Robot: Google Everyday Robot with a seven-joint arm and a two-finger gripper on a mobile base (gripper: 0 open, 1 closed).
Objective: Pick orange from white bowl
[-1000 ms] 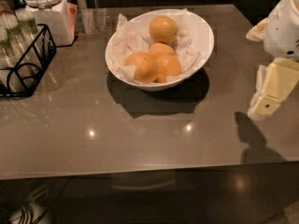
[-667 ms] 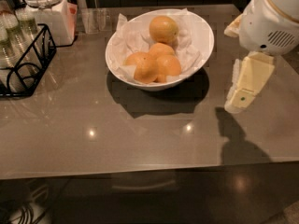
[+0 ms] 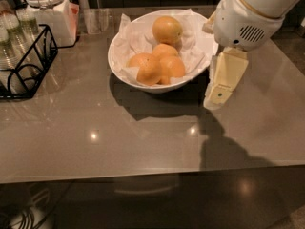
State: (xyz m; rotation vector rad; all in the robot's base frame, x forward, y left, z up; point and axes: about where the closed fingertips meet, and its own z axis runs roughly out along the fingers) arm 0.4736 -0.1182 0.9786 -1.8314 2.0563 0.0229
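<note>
My claw (image 3: 215, 98) hangs tip-down above the desk (image 3: 119, 142), just beside the right wall of the white bowl (image 3: 118, 51). From this angle I cannot tell whether the claw is apart or together, and I see nothing held in it. My wrist housing (image 3: 245, 18) sits above the claw and overlaps the bowl's right rim in view. The bowl rests on the desk directly left of the claw and is lined with crumpled paper (image 3: 136, 32). There are four fruits inside. One orange (image 3: 167, 30) lies alone on the paper at the far side, up and left of the claw. A cluster of three oranges (image 3: 144, 68) lies bunched and touching at the near side, its rightmost one close to the left of the claw. The claw touches no fruit. Well off to the claw's left stands a wire rack (image 3: 28, 63) holding glassware, with a lidded jar (image 3: 47, 8) behind it. A clear glass (image 3: 95, 20) stands between jar and bowl. The claw's shadow (image 3: 224, 151) falls on the desk below it.
</note>
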